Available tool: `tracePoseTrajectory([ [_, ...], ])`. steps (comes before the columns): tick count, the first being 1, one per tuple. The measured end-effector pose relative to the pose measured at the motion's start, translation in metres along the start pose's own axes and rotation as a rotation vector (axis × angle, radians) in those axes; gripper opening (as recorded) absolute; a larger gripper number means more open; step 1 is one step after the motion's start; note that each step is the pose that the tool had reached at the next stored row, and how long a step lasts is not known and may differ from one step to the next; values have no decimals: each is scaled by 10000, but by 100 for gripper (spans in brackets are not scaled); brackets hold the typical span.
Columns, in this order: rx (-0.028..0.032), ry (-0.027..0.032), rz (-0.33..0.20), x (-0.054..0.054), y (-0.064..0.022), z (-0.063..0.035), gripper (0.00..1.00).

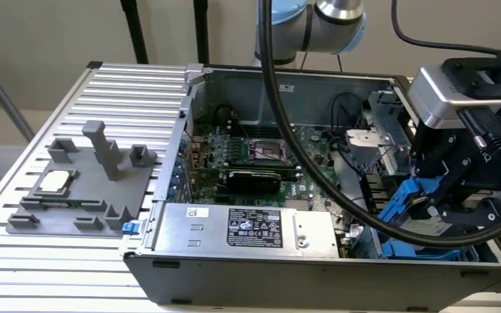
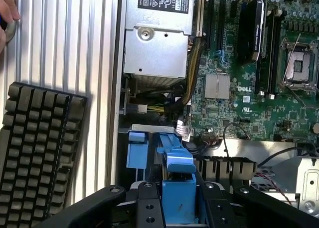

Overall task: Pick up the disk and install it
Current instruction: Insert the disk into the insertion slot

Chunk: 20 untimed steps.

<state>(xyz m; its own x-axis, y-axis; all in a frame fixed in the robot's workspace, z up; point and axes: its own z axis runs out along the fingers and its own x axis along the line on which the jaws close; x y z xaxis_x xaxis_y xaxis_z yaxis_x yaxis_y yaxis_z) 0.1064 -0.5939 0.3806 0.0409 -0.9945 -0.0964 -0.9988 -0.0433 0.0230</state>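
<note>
Blue-framed disk (image 1: 404,202) is gripped tight in the claw (image 2: 179,210), low inside the case (image 1: 233,274).

Black cable (image 1: 271,65) and power supply (image 1: 242,225) crowd the hand (image 1: 442,199) gripping the disk (image 1: 429,226).

Glossy blue plastic frames the disk (image 2: 178,198); ribbed bare-metal table (image 1: 128,85).

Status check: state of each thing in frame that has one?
Grey metal computer case: open, side panel off.
Silver-grey disk in blue plastic carrier: held tilted, inside the case.
Black gripper: shut on the carrier.
Small square silver processor chip: lying in grey plastic fixture, outside the case.
</note>
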Motion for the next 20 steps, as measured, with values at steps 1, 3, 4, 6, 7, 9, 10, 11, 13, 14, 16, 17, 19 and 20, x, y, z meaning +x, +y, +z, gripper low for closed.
tracePoseTrajectory([
  [1,0,-6,-9,0,-1,5,0],
  [3,-2,-1,-21,1,-1,8,0],
  [4,-3,0,-27,1,-1,9,0],
  [6,-3,0,-38,1,-1,10,0],
  [7,-4,-1,-43,1,0,11,0],
  [9,-4,-10,-52,0,-1,13,0],
  [10,-4,-8,-53,1,-1,14,0],
  [11,-5,-4,-54,1,-1,13,100],
  [13,-5,-2,-55,1,-1,12,100],
  [14,-6,-1,-56,1,-1,12,100],
  [16,-5,-1,-58,1,0,11,100],
  [17,-6,0,-58,1,0,11,100],
  [19,-7,-5,-63,0,-10,11,100],
  [20,-6,-10,-64,-1,-21,10,100],
])
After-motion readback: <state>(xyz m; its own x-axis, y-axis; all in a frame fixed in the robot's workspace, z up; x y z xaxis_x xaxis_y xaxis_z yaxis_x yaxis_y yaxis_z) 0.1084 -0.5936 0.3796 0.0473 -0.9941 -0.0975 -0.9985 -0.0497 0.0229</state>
